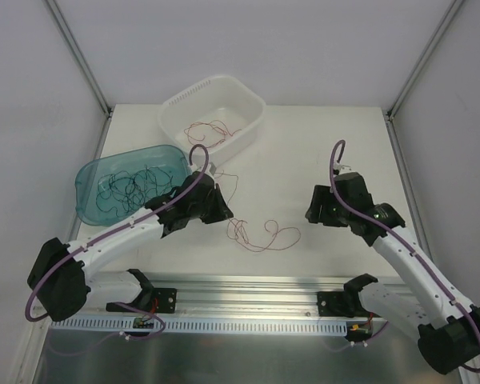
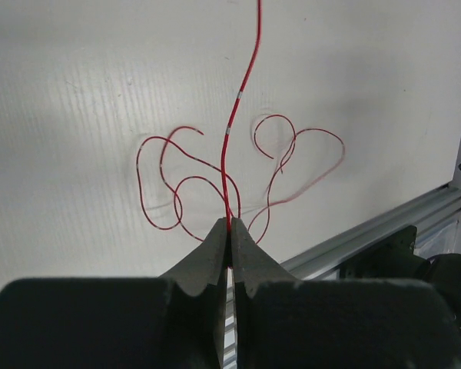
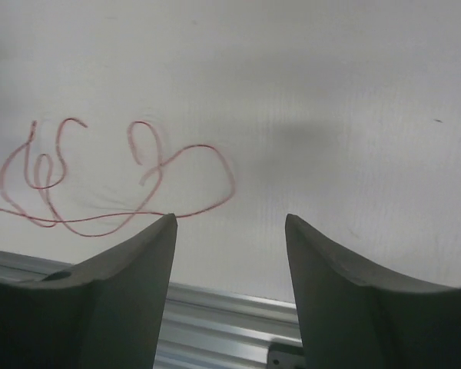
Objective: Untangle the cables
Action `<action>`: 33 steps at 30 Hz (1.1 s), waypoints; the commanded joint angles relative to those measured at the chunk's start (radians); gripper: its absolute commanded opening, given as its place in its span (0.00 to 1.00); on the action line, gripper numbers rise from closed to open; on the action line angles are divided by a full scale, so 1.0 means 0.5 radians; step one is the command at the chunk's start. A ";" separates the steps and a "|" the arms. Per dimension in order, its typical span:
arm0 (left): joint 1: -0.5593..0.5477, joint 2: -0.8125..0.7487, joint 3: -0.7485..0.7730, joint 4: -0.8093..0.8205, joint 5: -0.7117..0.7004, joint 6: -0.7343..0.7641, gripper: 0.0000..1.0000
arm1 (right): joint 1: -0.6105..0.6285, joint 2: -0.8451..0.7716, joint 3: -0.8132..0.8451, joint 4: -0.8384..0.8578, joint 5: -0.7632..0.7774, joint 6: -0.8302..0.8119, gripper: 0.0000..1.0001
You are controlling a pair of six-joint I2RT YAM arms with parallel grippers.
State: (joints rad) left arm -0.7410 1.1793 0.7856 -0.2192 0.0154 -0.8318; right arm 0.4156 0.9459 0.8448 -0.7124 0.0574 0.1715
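1. Currently the left jaws are pinched together on a single red strand (image 2: pixel 229 138). It runs straight away from the tips and off the top of the left wrist view. A grip at one point reads as a way to draw that strand clear of the rest.
2. Loose red loops (image 1: pixel 258 234) lie flat on the worktop (image 1: pixel 320 152), between the two arms and just beyond the left jaws. I cannot tell whether the pinched strand belongs to these loops or merely crosses them, because the lines merge at the jaw tips.
3. The right jaws stand apart with nothing between them. They hang over bare worktop just beside the right end of the loops. My judgement is that they are placed to catch or pin that end while the left arm pulls.
4. The white tub (image 1: pixel 176 102) holds a few red cables (image 1: pixel 210 130), and the teal tub (image 1: pixel 84 172) holds black cables (image 1: pixel 132 186). That looks like sorting by colour, so the red on the worktop is probably meant for the white tub.
5. The wire is hair-thin and springy. It may slip from the grip, or the whole clump may drag along with it.
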 commanded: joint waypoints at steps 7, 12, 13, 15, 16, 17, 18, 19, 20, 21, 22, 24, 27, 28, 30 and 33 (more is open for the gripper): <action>-0.129 0.126 0.165 0.003 -0.080 -0.064 0.00 | 0.610 -0.192 -0.202 0.783 -0.096 0.378 0.61; -0.144 0.090 0.150 0.003 -0.089 -0.073 0.00 | 0.752 0.047 -0.171 0.875 -0.158 0.326 0.57; -0.150 0.083 0.150 0.006 -0.092 -0.070 0.00 | 0.758 0.099 -0.189 0.903 -0.167 0.359 0.55; -0.165 0.071 0.144 0.003 -0.086 -0.048 0.00 | 0.758 0.164 -0.211 1.004 -0.219 0.381 0.53; -0.165 0.074 0.144 0.006 -0.077 -0.039 0.00 | 0.758 0.197 -0.214 1.023 -0.228 0.408 0.52; -0.165 0.065 0.138 0.003 -0.074 -0.033 0.00 | 0.758 0.277 -0.217 1.059 -0.250 0.412 0.53; -0.172 0.065 0.135 0.006 -0.071 -0.030 0.00 | 0.758 0.317 -0.220 1.075 -0.265 0.418 0.53; -0.172 0.065 0.131 0.003 -0.065 -0.030 0.00 | 0.755 0.363 -0.220 1.096 -0.283 0.424 0.52; -0.175 0.056 0.125 0.003 -0.062 -0.024 0.00 | 0.758 0.442 -0.220 1.136 -0.311 0.430 0.53; -0.175 0.056 0.122 0.006 -0.059 -0.021 0.00 | 0.755 0.489 -0.223 1.161 -0.335 0.430 0.52; -0.184 0.056 0.122 0.003 -0.059 -0.015 0.00 | 0.758 0.528 -0.223 1.188 -0.363 0.430 0.52; -0.184 0.050 0.113 0.006 -0.062 -0.012 0.00 | 0.761 0.654 -0.226 1.283 -0.473 0.436 0.52; -0.187 0.041 0.104 0.006 -0.059 -0.002 0.00 | 0.764 0.774 -0.244 1.382 -0.575 0.436 0.51; -0.190 0.037 0.101 0.006 -0.062 0.001 0.00 | 0.764 0.799 -0.248 1.403 -0.596 0.436 0.51; -0.193 0.034 0.092 0.006 -0.068 0.001 0.00 | 0.773 0.857 -0.263 1.473 -0.670 0.436 0.50; -0.199 0.031 0.076 0.006 -0.077 0.004 0.00 | 0.786 0.927 -0.263 1.538 -0.737 0.439 0.49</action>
State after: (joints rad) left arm -0.8307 1.2228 0.8276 -0.2234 -0.0101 -0.8482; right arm 0.7982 1.3884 0.7166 -0.0441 -0.2367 0.3813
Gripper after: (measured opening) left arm 0.008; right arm 0.498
